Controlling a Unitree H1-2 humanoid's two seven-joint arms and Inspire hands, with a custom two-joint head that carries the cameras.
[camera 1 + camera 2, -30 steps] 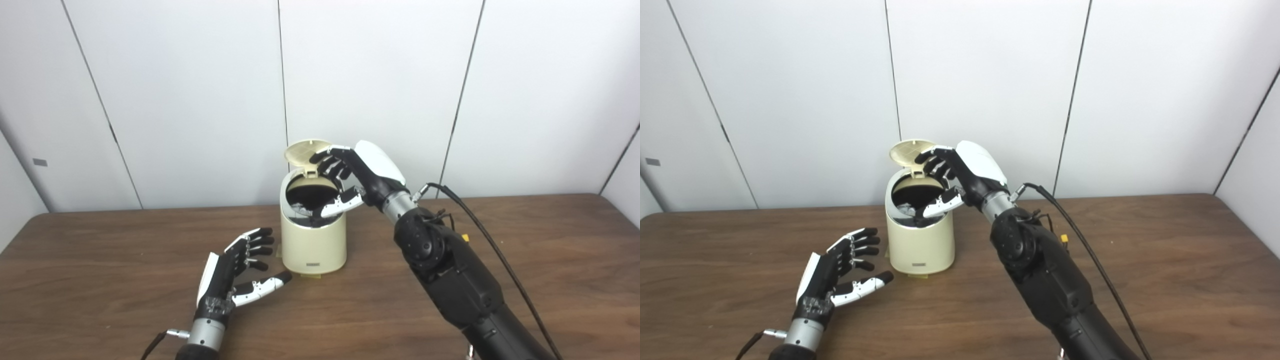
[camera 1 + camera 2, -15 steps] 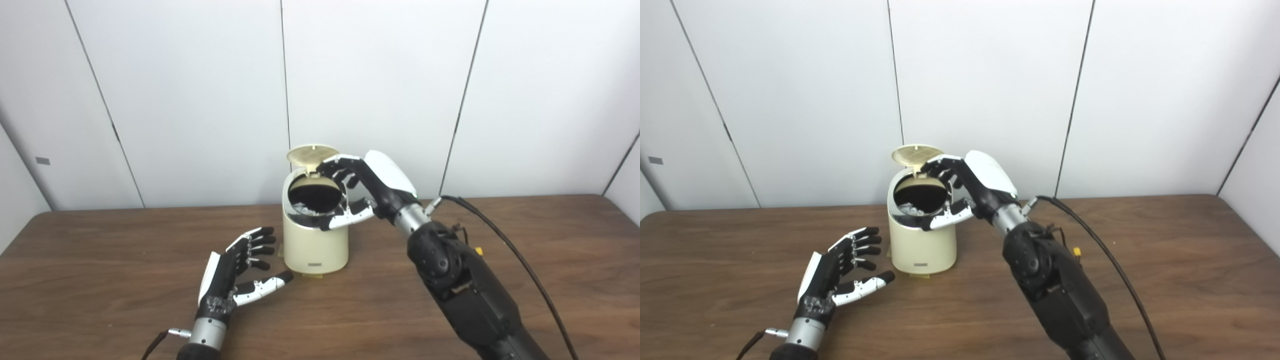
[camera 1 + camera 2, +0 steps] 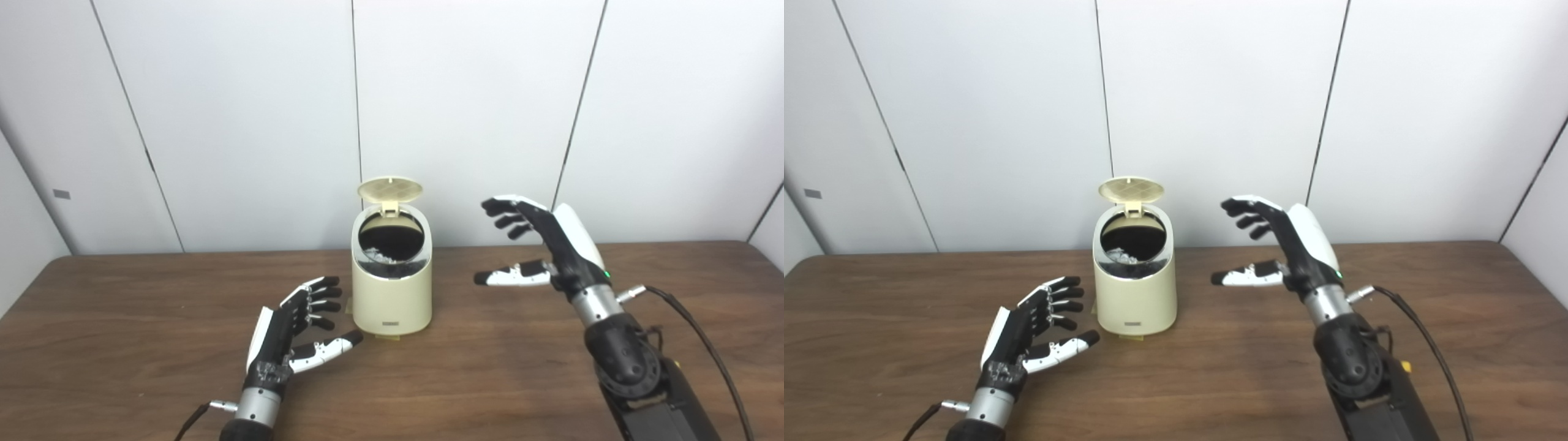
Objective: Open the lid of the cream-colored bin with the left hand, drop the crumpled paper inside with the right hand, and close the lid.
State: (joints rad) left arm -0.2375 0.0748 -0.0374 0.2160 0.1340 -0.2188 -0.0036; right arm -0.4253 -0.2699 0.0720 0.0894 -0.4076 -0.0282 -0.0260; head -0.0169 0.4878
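Bright, even, diffuse light, probably overhead. Soft short shadows on table (image 3: 122,343). Mild glare on its far edge at 12 o'clock. Slightly soft focus overall; bin (image 3: 392,294) interior reads black.

Cream-colored bin (image 3: 392,288): standing mid-tabletop (image 3: 122,343), mouth lying unobstructed from above and from the right. Lid (image 3: 390,189): standing raised at the rear rim, blocking approach from behind. Left hand (image 3: 294,327): resting just beside the bin's left base, fingers spread. Right hand (image 3: 539,251): hovering well apart on the right, leaving a bare gap between.
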